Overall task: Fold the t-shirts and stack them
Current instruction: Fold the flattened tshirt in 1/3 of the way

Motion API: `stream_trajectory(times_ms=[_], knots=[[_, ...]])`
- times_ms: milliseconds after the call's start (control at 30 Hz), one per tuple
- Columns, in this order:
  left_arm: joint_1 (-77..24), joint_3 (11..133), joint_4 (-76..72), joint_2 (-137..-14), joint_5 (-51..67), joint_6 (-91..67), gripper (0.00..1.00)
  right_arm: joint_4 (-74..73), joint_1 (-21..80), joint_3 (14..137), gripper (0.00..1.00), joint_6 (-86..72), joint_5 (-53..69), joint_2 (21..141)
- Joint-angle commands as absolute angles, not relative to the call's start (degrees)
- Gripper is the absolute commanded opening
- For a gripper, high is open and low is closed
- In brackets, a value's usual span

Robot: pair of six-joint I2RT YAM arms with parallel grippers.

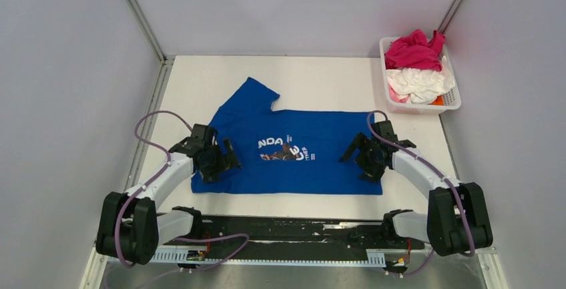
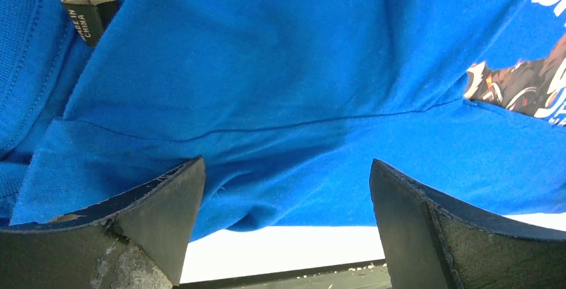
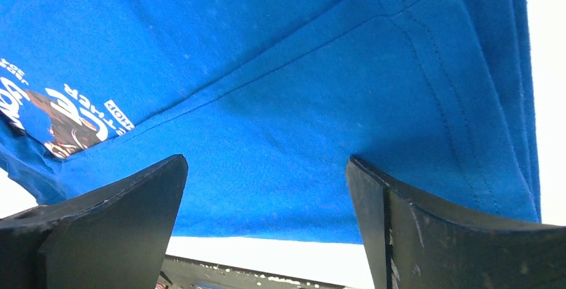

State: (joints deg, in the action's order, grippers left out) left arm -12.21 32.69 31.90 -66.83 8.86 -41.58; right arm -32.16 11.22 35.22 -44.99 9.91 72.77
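Top external view, entry K: blue t-shirt (image 1: 314, 169) lies spread at the middle of the table (image 1: 320, 82), print (image 1: 284, 150) up, one sleeve poking toward 11 o'clock. Pink t-shirt (image 1: 414, 50) and white t-shirt (image 1: 420, 82) sit crumpled in the basket (image 1: 454, 99) at 1 o'clock.

M: Grippers?

K: Left gripper (image 1: 223, 159) is at the shirt's 9 o'clock side and right gripper (image 1: 357, 155) at its 3 o'clock side. In both wrist views the jaws stand wide apart with nothing between them, low over blue cloth. Cannot tell whether the tips touch it.

M: Handling?

K: My judgement is thin knit cotton, light and limp. It will drape and crease, and it won't hold a line unless both ends travel together. It is not fragile. The layers may slide over each other.

M: Where to pinch?

K: At the 6 o'clock edge, where the cloth looks doubled. The left takes it below the label (image 2: 87, 9). The right takes it beside the stitched hem (image 3: 460, 122), which gives firmer purchase. Pinch all layers, or the lower one stays behind.
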Motion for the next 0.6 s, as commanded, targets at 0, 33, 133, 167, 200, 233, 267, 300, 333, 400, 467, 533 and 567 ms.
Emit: stream_trajectory(times_ms=[0,33,133,167,200,233,267,300,333,400,467,533,567], knots=[[-12.68,31.5,34.64,-64.65,6.62,-43.82,1.0,-41.57,11.77,31.33,1.0,-46.56,8.77,71.82],[-12.75,31.34,34.74,-64.22,6.65,-43.84,1.0,-42.07,11.79,31.23,1.0,-46.67,9.08,71.48],[-12.91,31.19,35.1,-62.81,5.68,-44.04,1.0,-43.05,12.1,30.76,1.0,-47.2,10.0,70.39],[-12.92,31.2,35.32,-62.31,5.2,-44.04,1.0,-43.36,12.21,30.5,1.0,-47.49,10.14,69.92],[-12.92,31.24,35.37,-62.09,5.24,-43.9,1.0,-43.7,12.29,30.28,1.0,-47.75,10.19,69.26],[-12.92,31.39,35.69,-61.75,5.42,-43.91,1.0,-43.91,12.34,30.16,1.0,-47.88,10.34,68.81],[-12.92,31.38,35.86,-61.64,5.61,-43.84,1.0,-43.81,12.45,30.19,1.0,-47.85,10.26,68.33],[-12.96,31.33,36.15,-61.27,5.62,-43.77,1.0,-43.75,12.42,30.53,1.0,-47.61,9.69,67.82],[-12.99,31.27,36.4,-60.91,5.4,-43.77,1.0,-43.68,12.4,30.91,1.0,-47.42,8.65,67.46],[-13.01,31.23,37.11,-60.44,4.75,-43.25,1.0,-42.54,12.47,31.68,1.0,-46.72,7.82,66.35],[-13.08,31.48,37.97,-59.63,4.82,-43.02,1.0,-41.17,12.4,32.78,1.0,-45.52,8.13,64.57],[-13.09,31.54,38.34,-58.35,5.21,-43.01,1.0,-40.39,12.41,34.12,1.0,-44.45,7.84,62.35],[-13.1,31.59,38.51,-57.83,5.39,-43.1,1.0,-40.23,12.41,34.98,1.0,-43.87,7.5,61.13]])
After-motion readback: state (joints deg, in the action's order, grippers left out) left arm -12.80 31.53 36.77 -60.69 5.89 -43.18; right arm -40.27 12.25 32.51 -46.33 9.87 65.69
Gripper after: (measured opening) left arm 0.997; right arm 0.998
